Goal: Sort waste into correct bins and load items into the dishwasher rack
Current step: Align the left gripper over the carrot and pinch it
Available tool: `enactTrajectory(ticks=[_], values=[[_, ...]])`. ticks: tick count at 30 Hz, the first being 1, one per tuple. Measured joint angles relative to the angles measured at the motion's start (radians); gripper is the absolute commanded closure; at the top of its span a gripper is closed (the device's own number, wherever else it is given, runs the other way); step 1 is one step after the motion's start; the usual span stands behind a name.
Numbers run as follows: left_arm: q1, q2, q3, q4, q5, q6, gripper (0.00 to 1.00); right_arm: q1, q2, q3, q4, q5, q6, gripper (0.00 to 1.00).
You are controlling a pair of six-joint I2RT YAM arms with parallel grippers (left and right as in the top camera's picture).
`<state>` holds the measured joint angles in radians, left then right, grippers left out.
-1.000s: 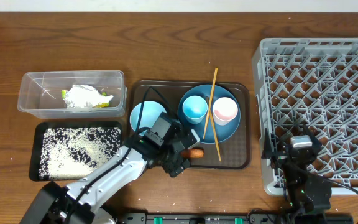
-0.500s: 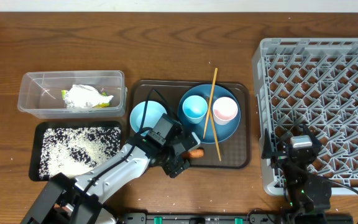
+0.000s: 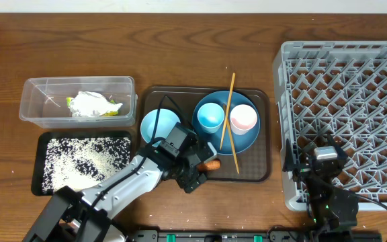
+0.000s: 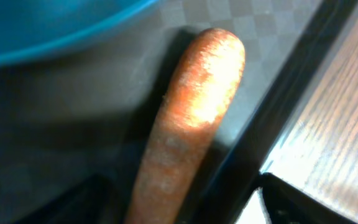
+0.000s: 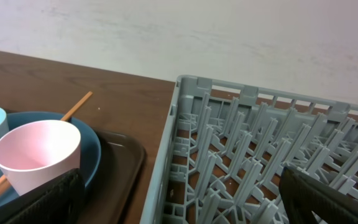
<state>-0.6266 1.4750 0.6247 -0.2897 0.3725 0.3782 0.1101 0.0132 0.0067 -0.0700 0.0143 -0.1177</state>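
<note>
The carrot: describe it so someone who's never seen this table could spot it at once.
Find the dark brown serving tray in the table's middle, left of the grey rack. Near its front edge, just before the large blue plate, lies the carrot. It is the only orange, stubby thing there.

Left side: we find the tub (image 3: 32, 115) at the back with the wrapper (image 3: 93, 104) in it.
Before the tub: the shallow tray (image 3: 37, 168) lies just in front, with the rice (image 3: 86, 161) spread in it.
Middle: the serving tray (image 3: 257, 168) lies on the surface (image 3: 180, 47), right of both.
On the serving tray: we see the bowl (image 3: 154, 122) at the left and the plate (image 3: 247, 142) just beside it.
On the plate: the left cup (image 3: 210, 117) and right cup (image 3: 243, 119) stand side by side, and the chopsticks (image 3: 228, 107) run between them, one reaching over the tray's back rim.
Carrot (image 3: 211, 165): it lies on the serving tray, before the plate.
Right side: the rack (image 3: 355, 87) sits near the serving tray.
</note>
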Motion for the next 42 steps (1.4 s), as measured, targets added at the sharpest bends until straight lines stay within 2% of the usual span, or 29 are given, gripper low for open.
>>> enactTrajectory(ticks=[2,10,14,19,24,42], values=[[0.000,0.000,0.000,0.003,-0.006,-0.003,0.00,0.000,0.000,0.000,0.000,0.000,0.000,0.01],[0.000,-0.013,0.000,0.007,-0.013,-0.035,0.00,0.000,0.000,0.000,0.000,0.000,0.000,0.01],[0.000,-0.016,0.000,0.007,-0.020,-0.042,0.08,0.000,0.000,0.000,0.000,0.000,0.000,0.01],[0.000,-0.016,0.000,0.008,-0.076,-0.068,0.13,0.000,0.000,0.000,0.000,0.000,0.000,0.01],[0.000,-0.016,0.000,0.008,-0.098,-0.077,0.28,0.000,0.000,0.000,0.000,0.000,0.000,0.01],[0.000,-0.016,0.000,0.002,-0.068,-0.086,0.41,0.000,0.000,0.000,0.000,0.000,0.000,0.01]])
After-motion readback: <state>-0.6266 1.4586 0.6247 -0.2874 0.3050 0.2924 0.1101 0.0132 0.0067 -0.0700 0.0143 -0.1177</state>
